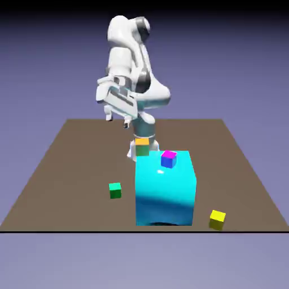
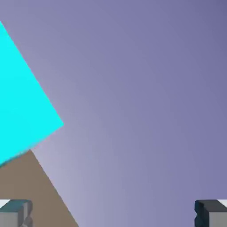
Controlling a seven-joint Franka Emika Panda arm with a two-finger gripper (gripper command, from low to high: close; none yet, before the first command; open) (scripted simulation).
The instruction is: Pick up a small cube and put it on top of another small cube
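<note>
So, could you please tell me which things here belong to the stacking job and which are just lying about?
Job:
- green cube
- pincer, open

Lying about, apparently:
- cyan block
- yellow cube
- orange-topped cube
- blue cube with magenta top

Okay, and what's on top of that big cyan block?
A small cube, magenta on top and blue-sided. Whatever is under or directly behind the block is hidden.
</note>
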